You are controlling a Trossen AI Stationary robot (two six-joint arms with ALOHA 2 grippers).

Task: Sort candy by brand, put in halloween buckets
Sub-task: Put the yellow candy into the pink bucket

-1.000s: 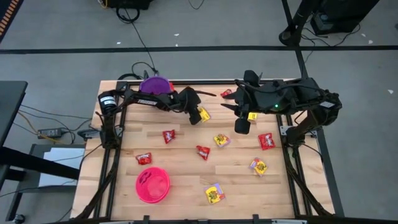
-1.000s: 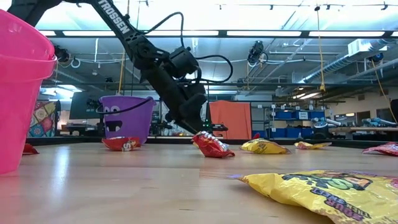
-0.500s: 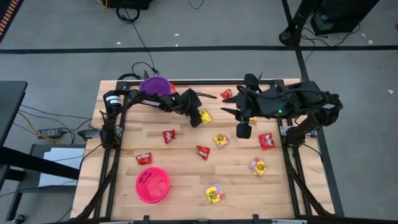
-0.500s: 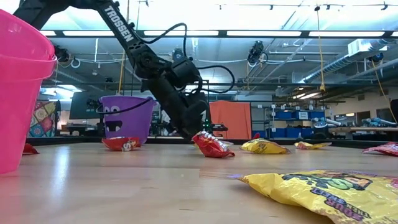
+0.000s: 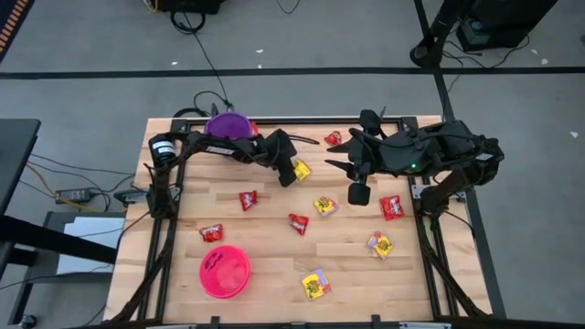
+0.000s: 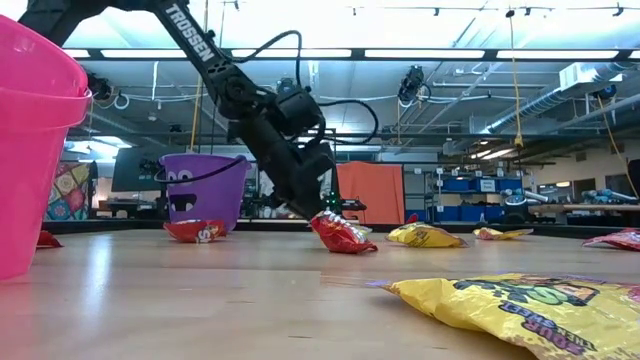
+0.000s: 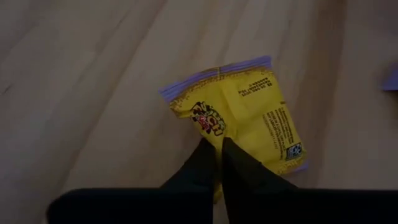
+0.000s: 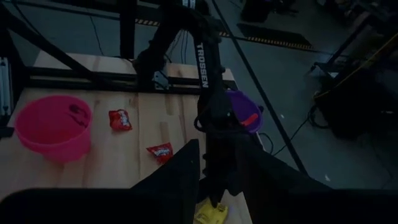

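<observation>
Candy packets lie scattered flat on the wooden table [image 5: 274,265]: red ones [image 5: 247,199] [image 5: 298,222] [image 5: 392,207] and yellow ones [image 5: 325,206] [image 5: 379,244] [image 5: 316,284]. The purple bucket [image 5: 227,123] stands at the far left edge. The pink bucket [image 5: 225,270] stands near the front left. My left gripper [image 7: 217,149] is down at a yellow packet [image 5: 299,170] right of the purple bucket, shut on it. My right gripper [image 8: 217,158] hangs high over the table's far right, its fingers apart with nothing between them. My left gripper pinches the yellow packet between its two fingers at the edge nearest the arm [image 7: 214,134]. The fingers [image 7: 239,168] slant down at it from the table's left. The packet lies flat on the wood, its printed face up.
Another red packet [image 5: 334,137] lies at the far edge under the right arm, and one [image 5: 211,233] lies just beyond the pink bucket. In the low view a red packet [image 6: 340,234] lies in front of the left gripper. Bare wood shows across the table's near middle.
My left gripper has stayed over the yellow packet by the purple bucket, its wrist swinging a little, and its fingers have shut on the packet. The packet still lies on the table.
</observation>
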